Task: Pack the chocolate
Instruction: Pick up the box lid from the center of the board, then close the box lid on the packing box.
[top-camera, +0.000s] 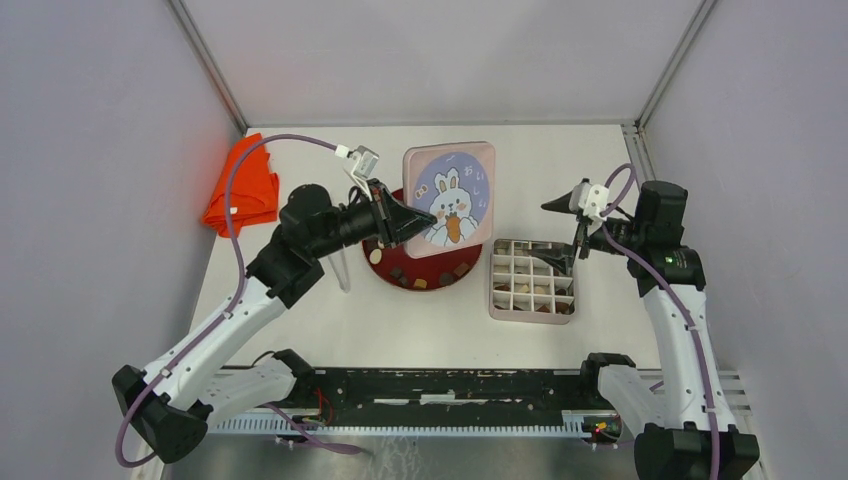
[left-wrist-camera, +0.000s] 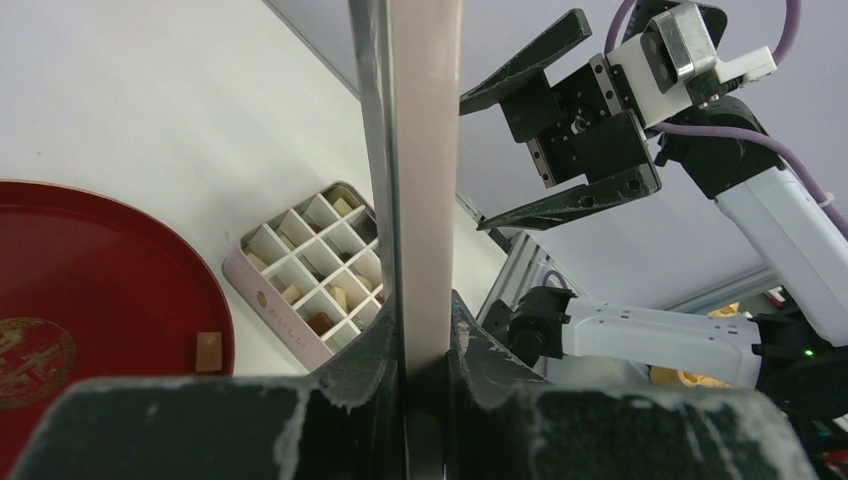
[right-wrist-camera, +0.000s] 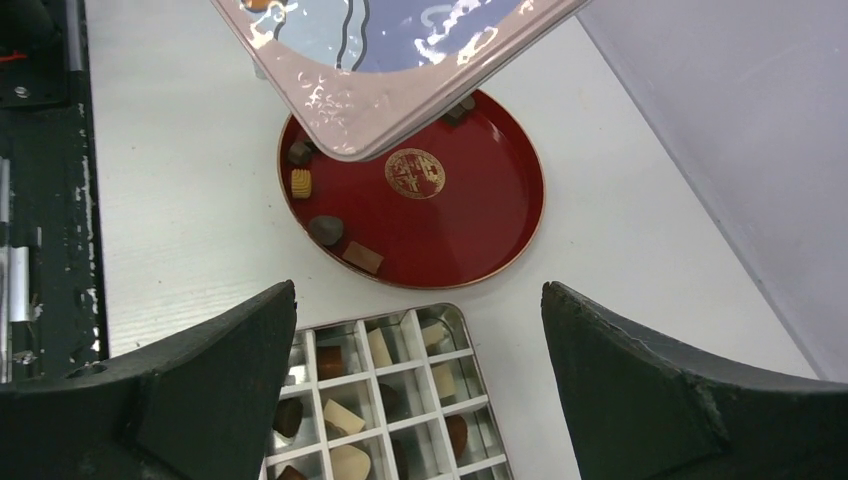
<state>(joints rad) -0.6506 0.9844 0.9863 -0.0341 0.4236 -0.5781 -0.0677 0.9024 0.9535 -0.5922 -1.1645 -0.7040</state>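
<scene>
White matte tabletop (top-camera: 330, 320) bears a glossy round red plate (right-wrist-camera: 470, 220) with chocolate (right-wrist-camera: 325, 230); left pincer (top-camera: 405, 218) clamps a flat pink lid (top-camera: 450, 195) overhanging it, right pincer (top-camera: 545, 232) gapes above the gridded tin (left-wrist-camera: 270, 305).

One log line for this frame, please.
left gripper: shut on bunny lid, over red plate | right gripper: open above divided box | chocolate: part in box, part on plate
</scene>
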